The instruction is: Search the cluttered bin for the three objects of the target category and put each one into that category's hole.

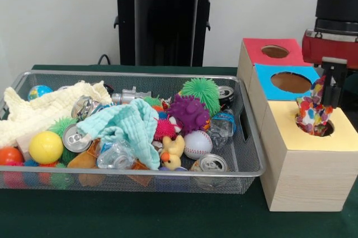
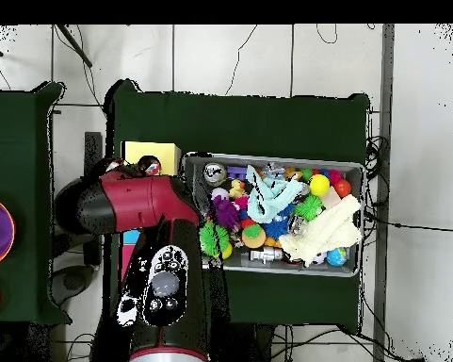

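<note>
My gripper (image 1: 330, 93) hangs over the yellow-topped box (image 1: 291, 134) at the right and is shut on a small confetti-patterned cloth (image 1: 312, 112). The cloth's lower end dips into the round hole (image 1: 326, 130). The wire mesh bin (image 1: 253, 143) stands left of the boxes. The cream-yellow knitted cloth (image 1: 42, 109) lies at its far left end. No second confetti cloth shows. In the overhead view the arm (image 2: 140, 203) covers the gripper beside the yellow top (image 2: 153, 153); the cream cloth (image 2: 329, 231) lies in the bin (image 2: 267, 157).
A pale teal cloth (image 1: 131, 126), spiky balls (image 1: 190, 112), silver cans (image 1: 210, 163), a baseball (image 1: 197, 144), a yellow ball (image 1: 46, 147) and a toy duck (image 1: 173, 153) fill the bin. Blue-topped (image 1: 268, 84) and red-topped (image 1: 254, 51) boxes stand behind the yellow one.
</note>
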